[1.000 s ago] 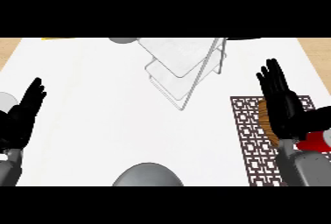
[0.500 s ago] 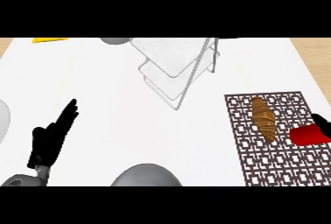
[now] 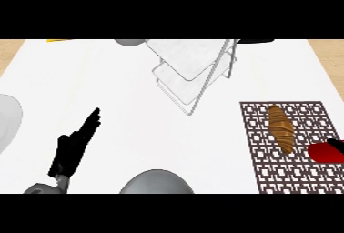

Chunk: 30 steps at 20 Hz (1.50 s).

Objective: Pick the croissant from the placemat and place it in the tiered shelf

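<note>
A brown croissant (image 3: 280, 128) lies lengthwise on the dark lattice-patterned placemat (image 3: 262, 154) at the right of the counter. The white wire tiered shelf (image 3: 194, 68) stands at the back middle, up and left of the placemat. My left hand (image 3: 75, 146) is open at the lower left, fingers straight and pointing up and away, far from the croissant. Of my right hand (image 3: 336, 144) only a black sliver above a red object shows at the right edge, just right of the croissant; its fingers are hidden.
A white plate (image 3: 7, 123) pokes in at the left edge. A grey rounded shape (image 3: 156, 182) sits at the bottom middle. A yellow item (image 3: 60, 40) and a grey item (image 3: 131, 42) lie along the counter's far edge.
My right hand has drawn back to the right edge, uncovering the croissant. My left hand has come inward from the left edge. The shelf and placemat sit lower in view.
</note>
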Each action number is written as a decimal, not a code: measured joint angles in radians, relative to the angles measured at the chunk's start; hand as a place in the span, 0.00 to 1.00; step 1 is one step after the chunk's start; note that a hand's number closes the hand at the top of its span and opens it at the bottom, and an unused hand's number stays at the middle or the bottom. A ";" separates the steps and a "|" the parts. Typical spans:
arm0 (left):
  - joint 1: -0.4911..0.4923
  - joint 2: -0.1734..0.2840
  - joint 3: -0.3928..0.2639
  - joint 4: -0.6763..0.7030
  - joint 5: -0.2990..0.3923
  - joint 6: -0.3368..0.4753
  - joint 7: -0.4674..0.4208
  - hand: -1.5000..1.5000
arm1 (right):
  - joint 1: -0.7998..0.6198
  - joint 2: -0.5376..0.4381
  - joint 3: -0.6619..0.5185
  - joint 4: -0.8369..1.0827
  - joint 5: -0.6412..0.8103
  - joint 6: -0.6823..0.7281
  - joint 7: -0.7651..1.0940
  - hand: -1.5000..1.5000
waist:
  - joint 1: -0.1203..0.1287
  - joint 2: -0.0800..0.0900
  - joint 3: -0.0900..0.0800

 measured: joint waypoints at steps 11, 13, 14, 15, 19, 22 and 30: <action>-0.010 -0.008 -0.005 0.007 -0.021 -0.029 -0.014 0.50 | -0.006 -0.294 0.210 -0.227 0.196 0.147 0.512 0.00 | 0.035 0.005 -0.005; -0.014 -0.014 -0.007 0.017 -0.023 -0.032 -0.019 0.50 | -0.035 -0.354 0.253 -0.236 0.264 0.168 0.622 0.00 | 0.044 0.008 -0.005; -0.016 -0.016 -0.010 0.016 -0.027 -0.031 -0.019 0.50 | -0.053 -0.371 0.281 -0.243 0.302 0.173 0.681 0.00 | 0.049 0.009 -0.005; -0.019 -0.018 -0.013 0.014 -0.030 -0.032 -0.016 0.50 | -0.079 -0.382 0.309 -0.245 0.333 0.184 0.738 0.00 | 0.053 0.009 -0.005; -0.026 -0.018 0.000 0.012 -0.025 -0.046 0.001 0.50 | -0.230 -0.327 0.439 -0.240 0.440 0.228 0.942 0.00 | 0.054 0.008 -0.002; -0.025 -0.027 0.003 -0.003 -0.028 -0.045 0.020 0.50 | -0.351 -0.246 0.505 -0.183 0.478 0.272 1.020 0.00 | 0.050 0.007 -0.001; -0.002 -0.042 0.024 0.017 -0.049 -0.051 -0.009 0.50 | -0.506 -0.079 0.568 -0.047 0.513 0.334 1.103 0.00 | 0.030 0.003 0.001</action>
